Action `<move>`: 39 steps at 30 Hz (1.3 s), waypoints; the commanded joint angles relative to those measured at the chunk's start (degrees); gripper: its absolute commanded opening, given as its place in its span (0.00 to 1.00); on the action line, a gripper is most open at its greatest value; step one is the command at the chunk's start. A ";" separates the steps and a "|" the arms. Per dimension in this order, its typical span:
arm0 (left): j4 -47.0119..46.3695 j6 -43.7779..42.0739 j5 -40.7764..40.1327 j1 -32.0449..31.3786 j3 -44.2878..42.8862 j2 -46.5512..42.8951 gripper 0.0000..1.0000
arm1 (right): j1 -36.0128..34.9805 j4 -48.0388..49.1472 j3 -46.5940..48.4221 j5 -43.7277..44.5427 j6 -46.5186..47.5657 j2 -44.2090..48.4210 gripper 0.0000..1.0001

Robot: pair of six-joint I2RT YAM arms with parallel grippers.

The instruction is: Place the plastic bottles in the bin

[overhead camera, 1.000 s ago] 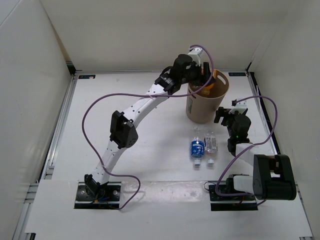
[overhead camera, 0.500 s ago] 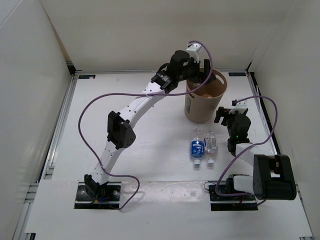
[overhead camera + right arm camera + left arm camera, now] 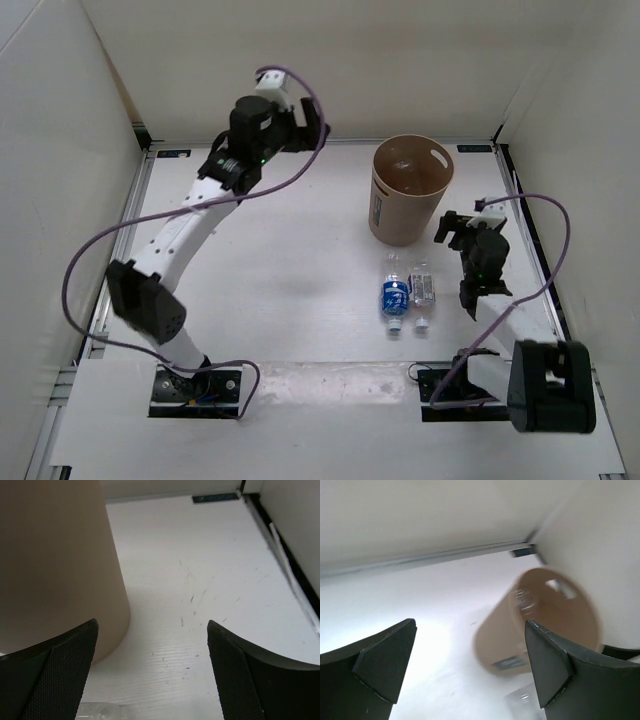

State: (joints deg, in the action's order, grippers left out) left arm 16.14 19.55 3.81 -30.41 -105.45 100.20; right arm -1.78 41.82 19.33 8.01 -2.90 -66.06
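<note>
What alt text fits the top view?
A blue-labelled bottle and a white-labelled bottle lie side by side on the table before the bin. The left gripper hangs open left of the bin; the right gripper sits open beside it.

White table [image 3: 300,280], matt, finely scratched and speckled towards its right side. Boxed in by plain white walls: back wall [image 3: 300,60] along the table's far edge, left wall [image 3: 50,200] and right wall [image 3: 590,120] along its sides. Silver metal rail [image 3: 118,250] down the table's left edge, dark strip [image 3: 508,170] down its right edge. Small dark label [image 3: 172,153] at the table's far left corner. Paler board [image 3: 330,425] across the table's near edge. Evenly lit, shadows soft and faint.
</note>
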 commanded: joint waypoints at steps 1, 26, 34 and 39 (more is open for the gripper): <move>-1.46 -0.05 -8.02 1.66 14.01 -10.32 1.00 | 1.16 -6.19 2.64 2.79 -2.81 9.85 0.90; 5.04 -2.59 -14.45 7.21 57.02 -26.28 1.00 | 3.98 -96.58 41.32 -29.31 11.96 2.87 0.90; 6.09 -2.50 -15.50 8.35 60.53 -31.11 1.00 | -1.74 -94.38 38.06 -26.91 11.25 -0.80 0.90; 8.02 -2.41 -17.96 8.70 63.26 -34.89 1.00 | -0.59 -94.47 39.11 -26.29 9.93 -6.43 0.90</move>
State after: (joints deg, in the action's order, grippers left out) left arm 22.85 17.74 -12.05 -22.20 -43.33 68.53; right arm -2.81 -52.25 57.43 -18.81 8.45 -69.69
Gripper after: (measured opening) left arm 0.998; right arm 0.905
